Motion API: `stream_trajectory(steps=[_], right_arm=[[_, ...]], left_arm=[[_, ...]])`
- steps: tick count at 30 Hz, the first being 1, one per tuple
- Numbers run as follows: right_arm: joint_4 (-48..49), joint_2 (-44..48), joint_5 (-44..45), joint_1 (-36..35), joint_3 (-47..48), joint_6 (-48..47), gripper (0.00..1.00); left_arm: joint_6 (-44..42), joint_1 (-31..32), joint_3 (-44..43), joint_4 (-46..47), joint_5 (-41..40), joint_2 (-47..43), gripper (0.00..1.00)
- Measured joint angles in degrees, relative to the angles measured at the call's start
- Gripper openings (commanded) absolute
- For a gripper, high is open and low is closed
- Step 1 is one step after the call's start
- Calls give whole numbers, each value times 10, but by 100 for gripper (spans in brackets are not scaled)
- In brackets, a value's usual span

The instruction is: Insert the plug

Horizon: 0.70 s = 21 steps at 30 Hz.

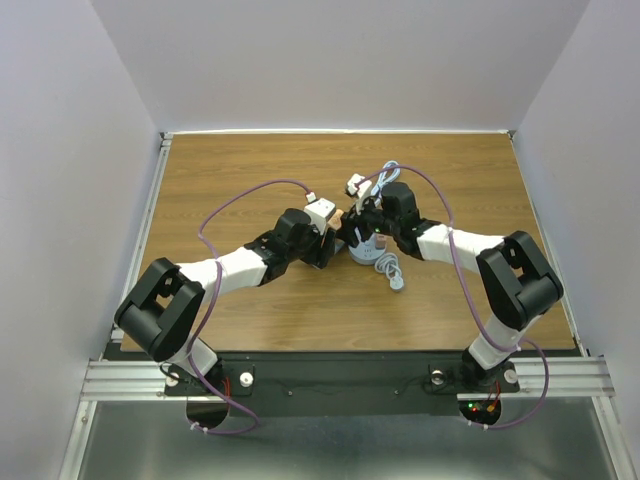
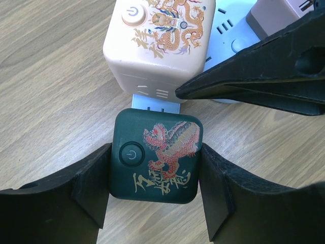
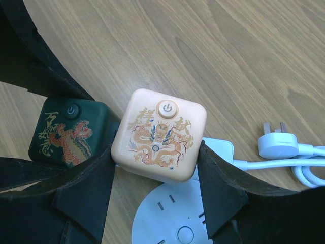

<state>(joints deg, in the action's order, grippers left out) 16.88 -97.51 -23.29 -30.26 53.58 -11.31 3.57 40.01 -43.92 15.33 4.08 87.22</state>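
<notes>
A dark green adapter cube (image 2: pixel 155 155) with a red dragon sits between my left gripper's (image 2: pixel 155 175) pads, which press on its two sides. A cream adapter cube (image 3: pixel 160 132) with a gold dragon is clamped the same way in my right gripper (image 3: pixel 155 173). The cubes face each other a short gap apart, and a white socket strip on the table shows through that gap. Both grippers (image 1: pixel 335 238) (image 1: pixel 366 232) meet at the table's middle. A white three-pin plug (image 3: pixel 277 144) lies loose on the wood to the right.
A round white socket block (image 3: pixel 172 218) lies on the table under the cream cube. A coiled white cable (image 3: pixel 304 168) runs from the loose plug. My right gripper's black finger (image 2: pixel 254 81) crosses the left wrist view. Purple arm cables (image 1: pixel 215 225) arc over the table.
</notes>
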Motion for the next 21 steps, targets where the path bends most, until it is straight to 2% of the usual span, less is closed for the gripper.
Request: stream_trajectory(steps=[14,21], right_arm=[[-58,0,27,-6,26,6,1],[-69,3,42,-10,29,9,0]], left_arm=[[2,0,-1,-2,-1,0,0],[17,0,-24,-43,-12,5,0]])
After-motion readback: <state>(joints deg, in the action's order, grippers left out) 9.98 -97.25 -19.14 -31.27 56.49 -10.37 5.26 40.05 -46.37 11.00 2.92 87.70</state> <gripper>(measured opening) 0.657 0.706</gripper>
